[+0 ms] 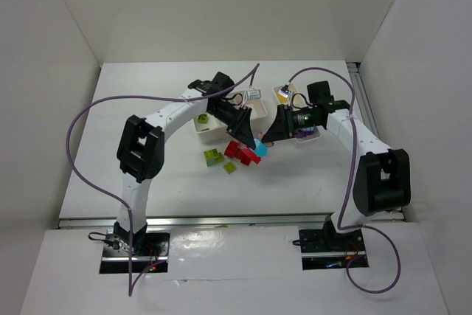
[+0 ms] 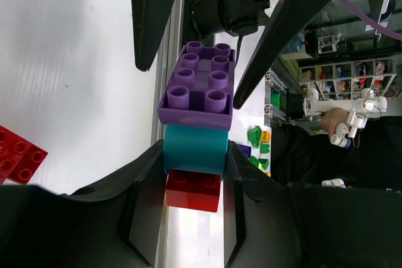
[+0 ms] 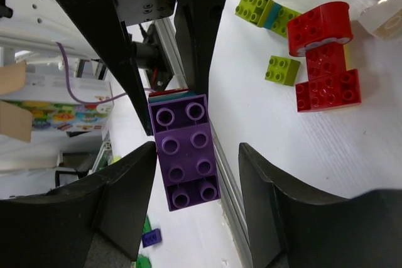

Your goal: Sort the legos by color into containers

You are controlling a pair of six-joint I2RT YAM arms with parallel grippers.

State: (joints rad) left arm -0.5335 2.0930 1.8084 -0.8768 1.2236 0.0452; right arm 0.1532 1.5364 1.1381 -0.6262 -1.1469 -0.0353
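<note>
My left gripper (image 2: pixel 193 152) (image 1: pixel 247 135) is shut on a small stack of legos held above the table. Its pads clamp the teal brick (image 2: pixel 195 149) (image 1: pixel 260 148) in the middle, a red brick (image 2: pixel 193 189) hangs on the near side, and a purple brick (image 2: pixel 200 80) (image 3: pixel 185 149) sits on the far end. My right gripper (image 3: pixel 196 152) (image 1: pixel 270 136) faces it, open, straddling the purple brick. One of its fingers (image 2: pixel 154 17) is at the brick's side, and a gap shows at the other. The two white containers (image 1: pixel 210 130) (image 1: pixel 311 136) lie just behind.
Loose on the table under the grippers are joined red bricks (image 1: pixel 237 151) (image 3: pixel 323 54) and lime green bricks (image 1: pixel 214 156) (image 3: pixel 282 70). The left container holds a lime brick (image 1: pixel 202 119); the right one holds a yellow piece (image 1: pixel 284 94). White walls enclose the table.
</note>
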